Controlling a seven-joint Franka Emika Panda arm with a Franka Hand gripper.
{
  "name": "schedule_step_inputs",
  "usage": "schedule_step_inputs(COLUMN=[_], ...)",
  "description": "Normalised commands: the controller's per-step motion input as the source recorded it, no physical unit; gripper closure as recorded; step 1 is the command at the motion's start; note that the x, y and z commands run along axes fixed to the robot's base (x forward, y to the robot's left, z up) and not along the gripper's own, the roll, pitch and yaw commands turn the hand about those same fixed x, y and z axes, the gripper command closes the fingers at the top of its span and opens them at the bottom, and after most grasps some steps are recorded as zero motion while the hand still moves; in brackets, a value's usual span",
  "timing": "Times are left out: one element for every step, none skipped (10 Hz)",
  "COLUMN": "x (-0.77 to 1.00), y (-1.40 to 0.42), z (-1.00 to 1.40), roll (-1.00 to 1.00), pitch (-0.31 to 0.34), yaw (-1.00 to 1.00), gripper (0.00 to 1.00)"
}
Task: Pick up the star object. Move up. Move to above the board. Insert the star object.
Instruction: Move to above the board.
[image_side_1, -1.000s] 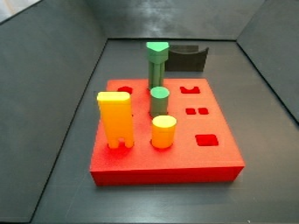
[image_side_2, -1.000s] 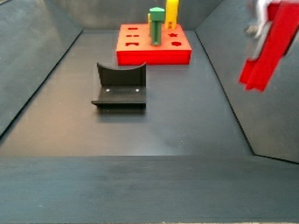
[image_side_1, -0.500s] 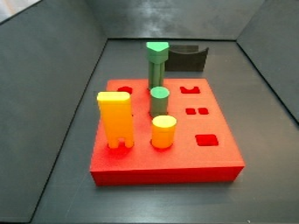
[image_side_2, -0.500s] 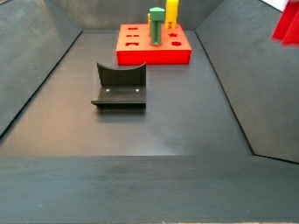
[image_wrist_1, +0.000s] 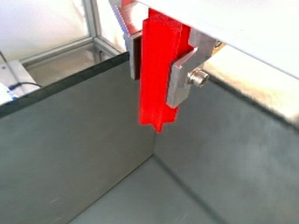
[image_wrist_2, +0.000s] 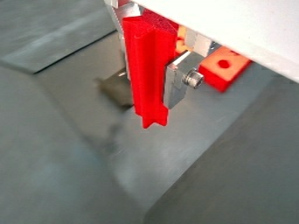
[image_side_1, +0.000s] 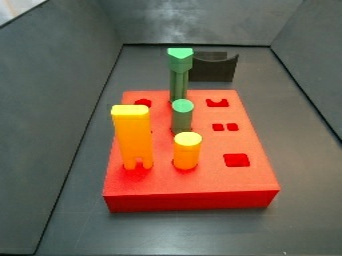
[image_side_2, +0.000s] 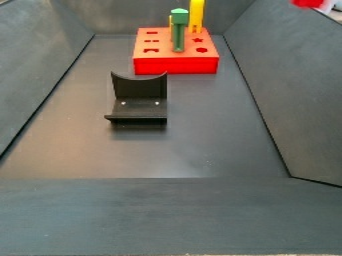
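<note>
We held the star object (image_wrist_1: 158, 74) clamped upright in the tool (image_wrist_1: 162, 61), high above the board (image_wrist_2: 222, 68), ready for insertion.

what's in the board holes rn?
On the board: two yellow pegs and two green pegs stand in holes; several holes sit empty. The peg bottoms are hidden inside. The tool, off the board, grips the star object in both wrist views.

Silver-plated gripper (image_wrist_1: 160, 66), screwed fingers (image_wrist_1: 187, 74)
</note>
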Motion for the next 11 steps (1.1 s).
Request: schedule_step_inputs(x=[0.29, 0.29, 0.29, 0.29, 0.3, 0.31, 0.31, 0.32, 0.33, 0.33, 0.34], y=[-1.0, -1.0, -1.0, -1.0, -1.0, -1.0, -1.0, -1.0, -1.0, -1.0, -1.0], z=[0.07, 0.07, 0.08, 0.08, 0.08, 0.08, 0.08, 0.08, 0.09, 0.09, 0.09], roll=[-0.21, -0.15, -0.08, -0.05, -0.03, -0.02, -0.01, -0.02, 0.0, 0.0, -0.02], pitch=[0.1, 0.087, 0.092, 0.093, 0.1, 0.111, 0.118, 0.125, 0.125, 0.128, 0.129], yaw=[-0.22, -0.12, -0.04, -0.03, 0.0, -0.01, 0.0, 0.0, 0.01, 0.01, 0.01], gripper=[1.0, 1.0, 1.0, 1.0, 1.0, 1.0, 1.0, 1.0, 1.0, 1.0, 1.0])
